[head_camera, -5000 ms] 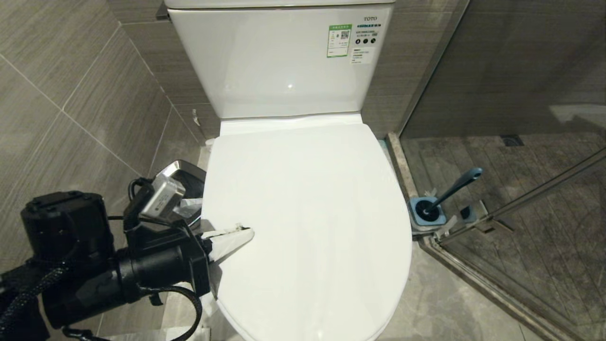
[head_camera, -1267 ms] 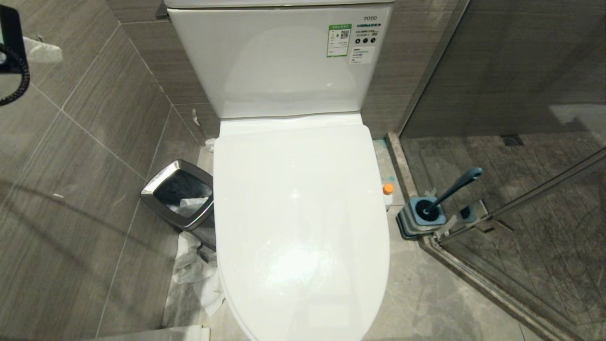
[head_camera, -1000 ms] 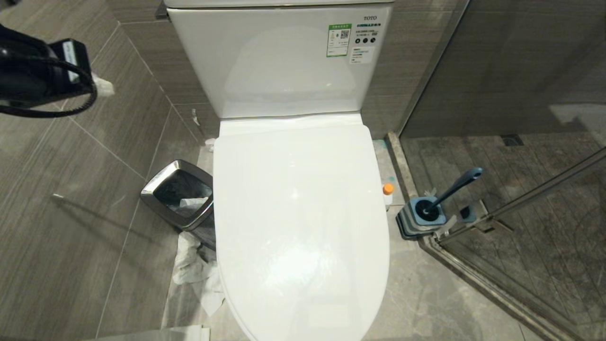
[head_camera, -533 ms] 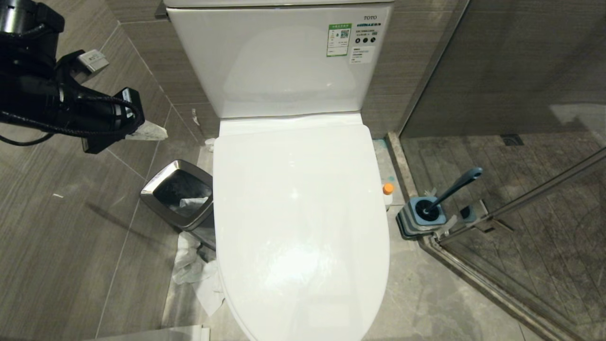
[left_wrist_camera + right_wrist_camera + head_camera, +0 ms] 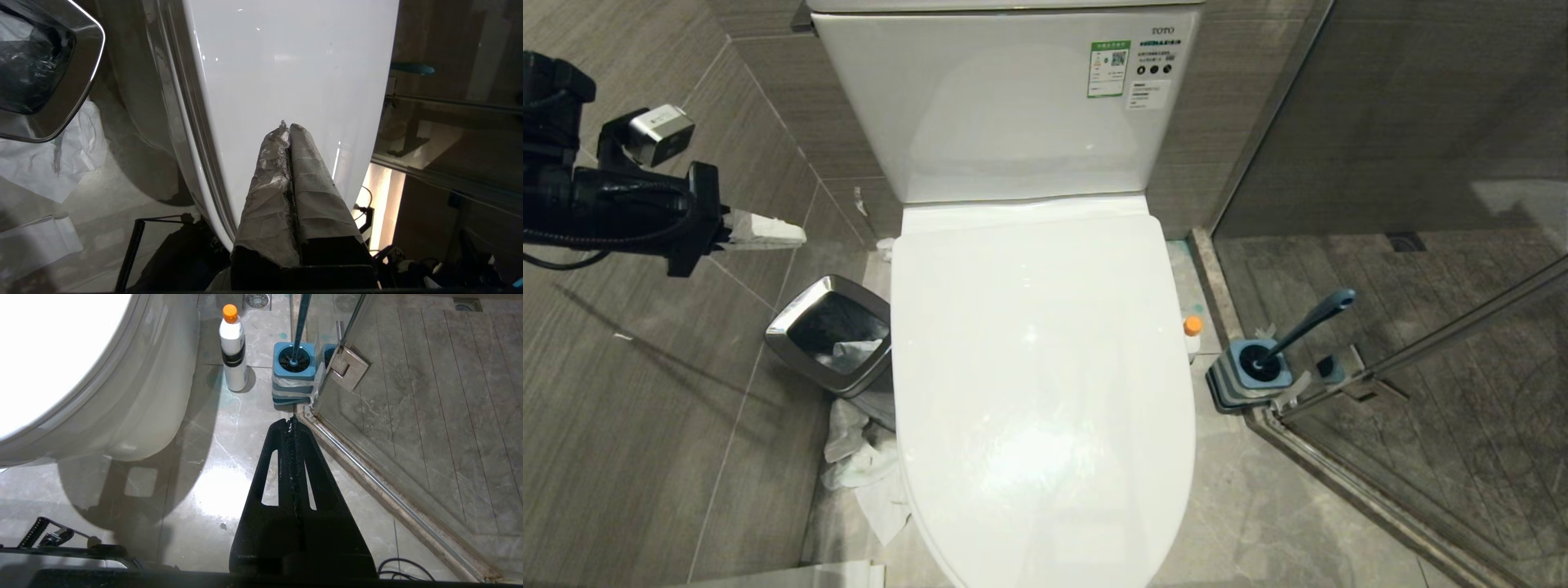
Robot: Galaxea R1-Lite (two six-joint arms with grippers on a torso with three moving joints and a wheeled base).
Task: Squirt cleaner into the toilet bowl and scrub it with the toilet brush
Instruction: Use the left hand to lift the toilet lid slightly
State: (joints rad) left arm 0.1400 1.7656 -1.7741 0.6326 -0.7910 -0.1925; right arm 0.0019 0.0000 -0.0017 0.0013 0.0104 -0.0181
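The toilet's white lid (image 5: 1037,367) lies shut, hiding the inside of the toilet bowl; its ceramic outside (image 5: 135,396) shows in the right wrist view. The cleaner (image 5: 1192,331) (image 5: 233,351) stands on the floor right of the toilet. Beside it the toilet brush (image 5: 1307,322) (image 5: 301,322) rests in its square blue holder (image 5: 293,375). My left gripper (image 5: 796,237) (image 5: 288,124), its fingers wrapped in white, is shut and empty. It hangs above the bin at the left, pointing at the toilet. My right gripper (image 5: 291,418) is shut and empty over the floor, short of the holder.
A steel-rimmed waste bin (image 5: 829,335) (image 5: 41,69) stands left of the toilet, with crumpled paper (image 5: 866,474) on the floor by it. The tank (image 5: 1013,106) is behind the lid. A glass shower door and its sill (image 5: 1339,457) close off the right side.
Five seconds ago my left gripper was at the lid's left front edge. It then rose away to the upper left. After that it came back in rightward, and the wrist rolled.
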